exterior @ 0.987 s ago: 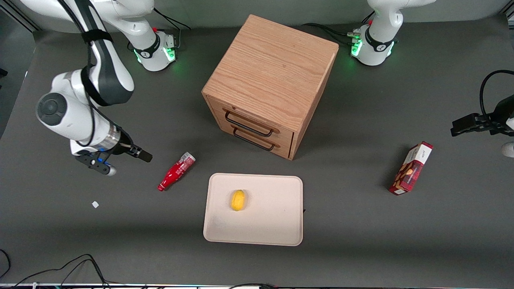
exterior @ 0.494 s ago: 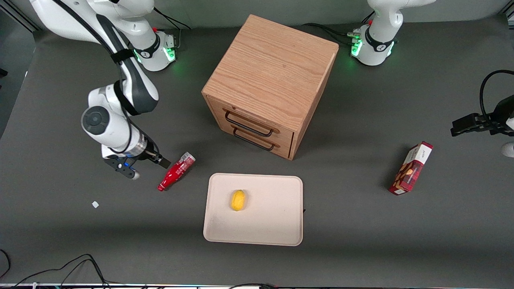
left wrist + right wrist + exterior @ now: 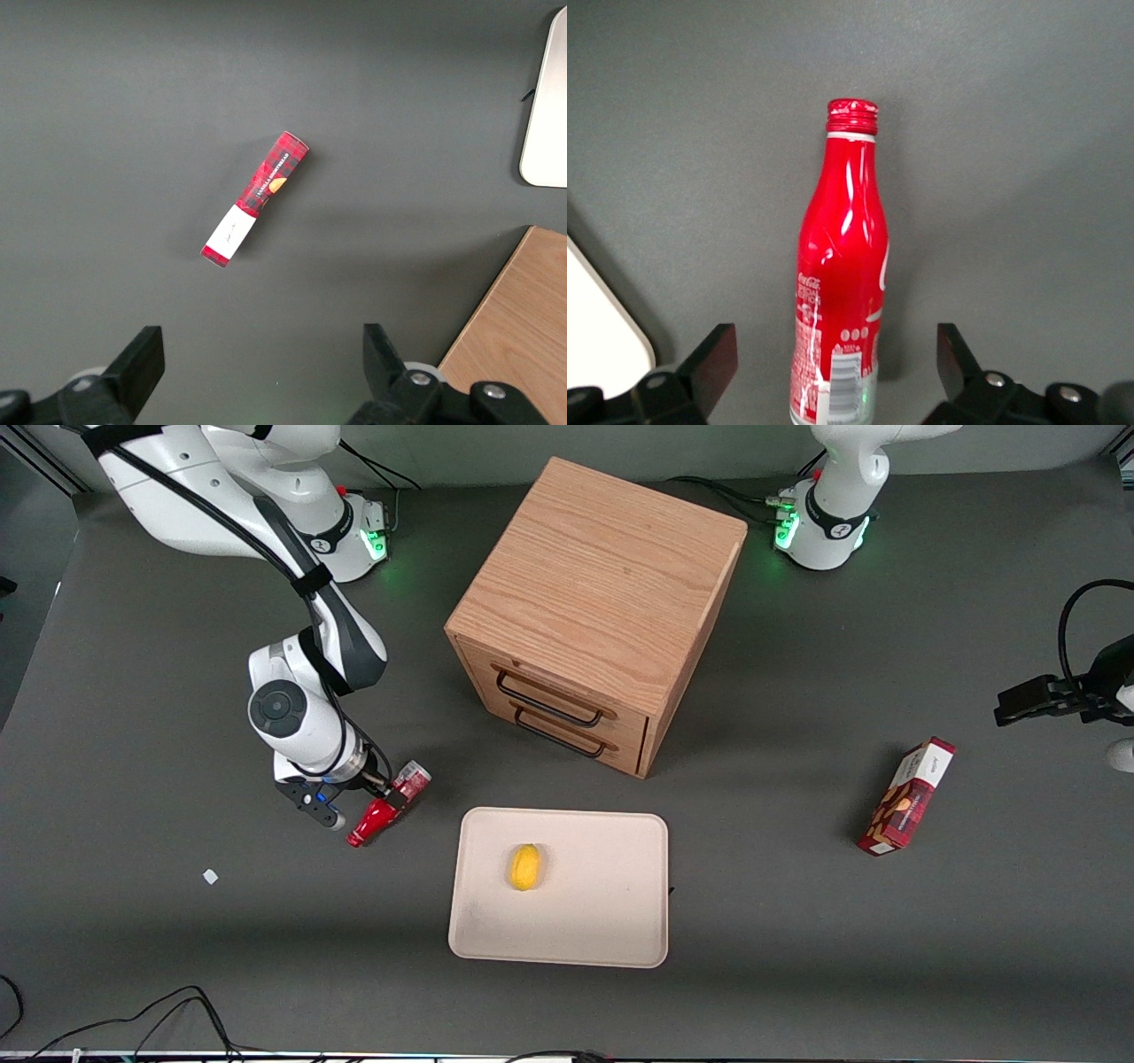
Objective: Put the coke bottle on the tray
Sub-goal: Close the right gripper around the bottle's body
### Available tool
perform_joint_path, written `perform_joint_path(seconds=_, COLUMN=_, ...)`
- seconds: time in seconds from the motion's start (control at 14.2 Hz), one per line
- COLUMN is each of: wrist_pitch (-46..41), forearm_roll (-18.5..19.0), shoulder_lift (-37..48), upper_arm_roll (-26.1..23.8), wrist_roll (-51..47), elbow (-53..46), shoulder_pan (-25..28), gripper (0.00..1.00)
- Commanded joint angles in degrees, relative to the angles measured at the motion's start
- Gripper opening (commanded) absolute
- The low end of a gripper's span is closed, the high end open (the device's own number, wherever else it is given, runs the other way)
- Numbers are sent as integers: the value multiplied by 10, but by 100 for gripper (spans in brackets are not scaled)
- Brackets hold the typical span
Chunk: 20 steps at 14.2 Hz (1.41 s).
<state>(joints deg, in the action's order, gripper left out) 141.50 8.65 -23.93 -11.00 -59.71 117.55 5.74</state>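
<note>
The coke bottle (image 3: 388, 803) lies on its side on the dark table, beside the tray's corner toward the working arm's end. It is red with a red cap and a silvery base. In the right wrist view the coke bottle (image 3: 840, 283) lies lengthwise between my fingers. My gripper (image 3: 379, 790) hovers over the bottle's body, open, with a finger (image 3: 713, 359) on each side and clear gaps to the bottle. The beige tray (image 3: 602, 921) lies flat in front of the cabinet, nearer the front camera; its corner (image 3: 602, 341) shows in the right wrist view.
A yellow lemon-like fruit (image 3: 524, 866) lies on the tray. A wooden drawer cabinet (image 3: 594, 611) stands farther from the front camera than the tray. A red snack box (image 3: 907, 795) lies toward the parked arm's end. A small white scrap (image 3: 210, 876) lies on the table.
My gripper has moved sideways toward the bottle and now sits over it, fingers straddling its body. The bottle has not moved.
</note>
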Motion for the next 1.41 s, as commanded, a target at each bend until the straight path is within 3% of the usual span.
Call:
perform_joint_path(seconds=0.0, wrist_pitch=38, forearm_roll=19, shoulder_lift=-35, upper_arm_roll=0, wrist_roll=-35, elbow=-13, shoulder_pan=3, gripper=100)
perform_joint_path(seconds=1.06, wrist_pitch=74, forearm_roll=20, shoulder_lift=-74, upper_arm_roll=2, wrist_roll=-37, elbow=-13, shoulder_pan=2, gripper=99)
perform_joint_path(seconds=1.13, wrist_pitch=74, forearm_roll=19, shoulder_lift=-74, upper_arm_roll=2, wrist_roll=-37, elbow=-13, shoulder_pan=3, gripper=85)
perform_joint_path(seconds=1.2, wrist_pitch=75, forearm_roll=20, shoulder_lift=-74, upper_arm_roll=2, wrist_roll=-37, elbow=-12, shoulder_pan=2, gripper=53)
perform_joint_path(seconds=1.27, wrist_pitch=79, forearm_roll=21, shoulder_lift=-73, upper_arm_roll=2, wrist_roll=-49, elbow=-10, shoulder_pan=3, gripper=9)
perform_joint_path(seconds=1.34, wrist_pitch=80, forearm_roll=29, shoulder_lift=-73, upper_arm_roll=2, wrist_roll=-56, elbow=-10, shoulder_pan=2, gripper=0)
